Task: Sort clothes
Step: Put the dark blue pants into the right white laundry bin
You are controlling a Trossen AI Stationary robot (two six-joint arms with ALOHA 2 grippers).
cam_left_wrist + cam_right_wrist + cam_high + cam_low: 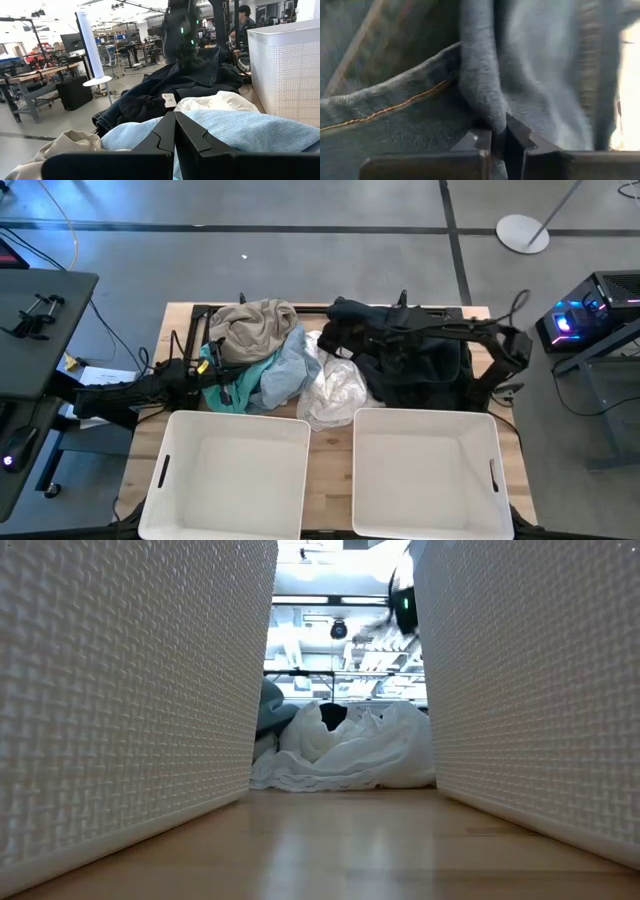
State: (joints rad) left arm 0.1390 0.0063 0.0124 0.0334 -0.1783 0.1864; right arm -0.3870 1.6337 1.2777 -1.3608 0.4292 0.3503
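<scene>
A heap of clothes lies along the table's far half: a beige one (255, 325), a teal one (235, 385), a pale blue-grey one (285, 370), a white one (335, 390) and dark ones (420, 365). My left gripper (175, 115) is shut and empty at the heap's left side (213, 370), its tips right at the pale blue-grey garment (240, 130). My right gripper (497, 131) is down in the dark clothes (345, 320), shut on charcoal fabric. The white garment also shows in the low view (350, 755). My right gripper pinches a rounded fold of the charcoal garment (481, 95) between its two fingers. The fold runs out from the tips, beside a seam with orange stitching (395, 107). Whether my left gripper's shut tips touch the pale blue-grey garment, I cannot tell.
Two white rectangular baskets stand side by side at the table's near edge, one left (160, 480), one right (495, 470), with a narrow strip of bare wood (330, 480) between them. The heap reaches right up to their far rims.
</scene>
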